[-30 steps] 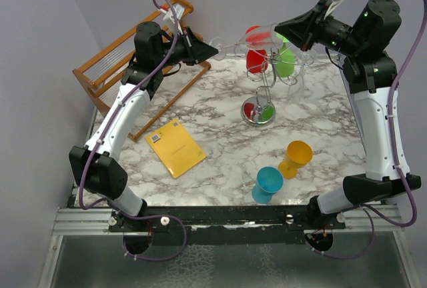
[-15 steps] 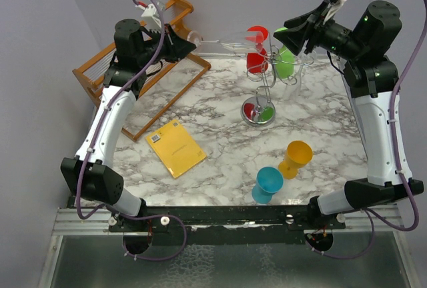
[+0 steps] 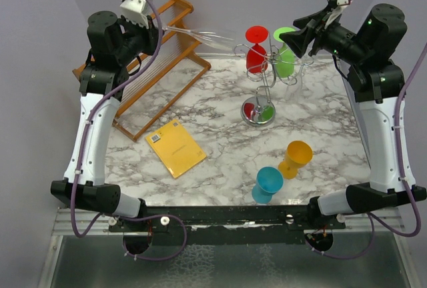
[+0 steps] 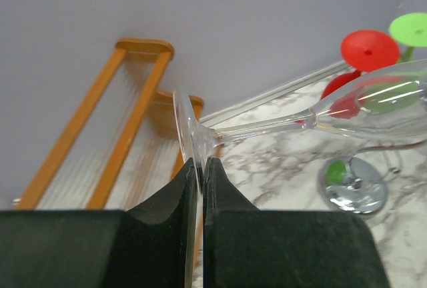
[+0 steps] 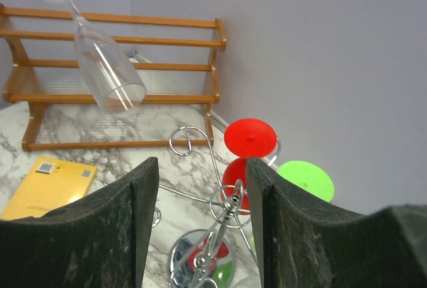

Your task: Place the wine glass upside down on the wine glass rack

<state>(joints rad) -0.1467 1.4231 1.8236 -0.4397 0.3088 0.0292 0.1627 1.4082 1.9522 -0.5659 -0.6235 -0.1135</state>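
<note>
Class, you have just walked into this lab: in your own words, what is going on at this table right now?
The left gripper is shut on the foot of a clear wine glass, holding it in the air roughly level, with the bowl toward the wine glass rack. The glass is not yet on the rack, which carries a red glass and a green glass upside down. The right gripper hangs open near the rack's top, holding nothing.
</note>
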